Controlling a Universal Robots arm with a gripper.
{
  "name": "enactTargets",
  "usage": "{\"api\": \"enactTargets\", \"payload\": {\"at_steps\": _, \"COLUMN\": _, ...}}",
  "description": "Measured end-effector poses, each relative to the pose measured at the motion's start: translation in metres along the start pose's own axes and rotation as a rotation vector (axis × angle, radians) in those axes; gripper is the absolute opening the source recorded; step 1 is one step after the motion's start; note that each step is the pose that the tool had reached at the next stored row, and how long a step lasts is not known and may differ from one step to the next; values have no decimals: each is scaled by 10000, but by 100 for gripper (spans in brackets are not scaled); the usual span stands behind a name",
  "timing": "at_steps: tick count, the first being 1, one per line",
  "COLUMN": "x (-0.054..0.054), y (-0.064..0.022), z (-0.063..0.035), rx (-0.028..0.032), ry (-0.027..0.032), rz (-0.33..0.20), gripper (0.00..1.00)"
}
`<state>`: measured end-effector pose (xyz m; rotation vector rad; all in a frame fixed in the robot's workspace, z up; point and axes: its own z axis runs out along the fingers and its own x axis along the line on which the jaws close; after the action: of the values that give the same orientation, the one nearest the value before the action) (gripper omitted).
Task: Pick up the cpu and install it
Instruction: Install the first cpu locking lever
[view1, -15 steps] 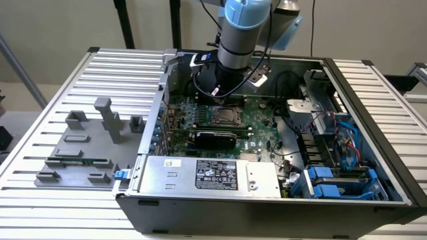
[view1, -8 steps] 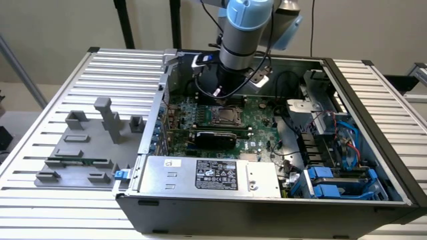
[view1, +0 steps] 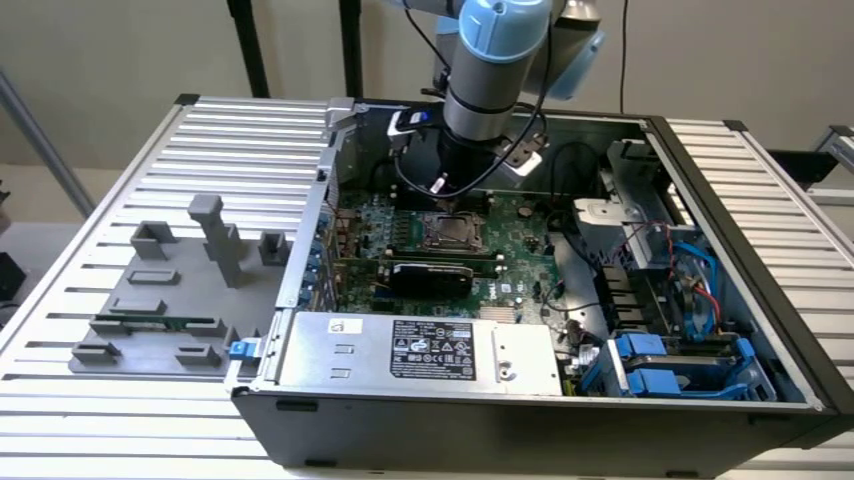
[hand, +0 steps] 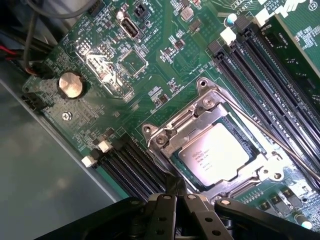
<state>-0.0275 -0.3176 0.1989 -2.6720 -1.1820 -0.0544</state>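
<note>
Silver metal top with a tan rim, that's the cpu (hand: 218, 156), and it's sitting flat inside the socket frame (hand: 210, 107) on the green motherboard (hand: 150, 65), near the middle of the board. The socket's metal load plate frames it on all sides, and a thin wire lever (hand: 280, 140) runs alongside the socket next to the black memory slots (hand: 270, 65).

The gripper (hand: 176, 196) hangs right above the socket's edge with its black fingers pinched together and nothing between them, so it's closed and empty. In the exterior view the arm (view1: 497, 60) comes straight down into the open computer case (view1: 747, 270), with the gripper (view1: 451, 203) just over the socket (view1: 442, 232).

Other stuff on the board: a round coin battery (hand: 70, 85) toward one edge, plus another set of black memory slots (hand: 127, 167) on the opposite side of the socket.

In the case, the big silver box with the black label (view1: 420, 352) sits along the front edge, blue drive bays (view1: 663, 365) in the front corner on the exterior view's right. Out on the ribbed worktop (view1: 94, 200), near the edge on the exterior view's left, there's a grey fixture (view1: 174, 290) with a long green memory stick (view1: 156, 322) lying on it.
</note>
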Motion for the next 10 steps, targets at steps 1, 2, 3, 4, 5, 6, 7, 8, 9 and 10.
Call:
{"api": "enactTargets", "payload": {"at_steps": 1, "x": 1, "y": 0, "z": 0, "rx": 1, "ry": 1, "rz": 1, "gripper": 11}}
{"api": "enactTargets", "payload": {"at_steps": 2, "x": 1, "y": -1, "z": -3, "rx": 0, "ry": 1, "rz": 1, "gripper": 11}}
{"api": "enactTargets", "payload": {"at_steps": 3, "x": 2, "y": -1, "z": -6, "rx": 0, "ry": 2, "rz": 0, "gripper": 11}}
{"api": "enactTargets", "payload": {"at_steps": 4, "x": 2, "y": -3, "z": -9, "rx": 0, "ry": 3, "rz": -1, "gripper": 11}}
{"api": "enactTargets", "payload": {"at_steps": 5, "x": -1, "y": -6, "z": -12, "rx": 0, "ry": 3, "rz": -2, "gripper": 11}}
{"api": "enactTargets", "payload": {"at_steps": 6, "x": -6, "y": -12, "z": -15, "rx": 0, "ry": 2, "rz": -2, "gripper": 11}}
{"api": "enactTargets", "payload": {"at_steps": 7, "x": -14, "y": -21, "z": -18, "rx": 0, "ry": 1, "rz": -1, "gripper": 11}}
{"api": "enactTargets", "payload": {"at_steps": 8, "x": -23, "y": -32, "z": -19, "rx": 1, "ry": 1, "rz": -1, "gripper": 11}}
{"api": "enactTargets", "payload": {"at_steps": 9, "x": -33, "y": -44, "z": -20, "rx": 1, "ry": 2, "rz": -1, "gripper": 11}}
{"api": "enactTargets", "payload": {"at_steps": 10, "x": -42, "y": -57, "z": -21, "rx": 0, "ry": 1, "rz": -1, "gripper": 11}}
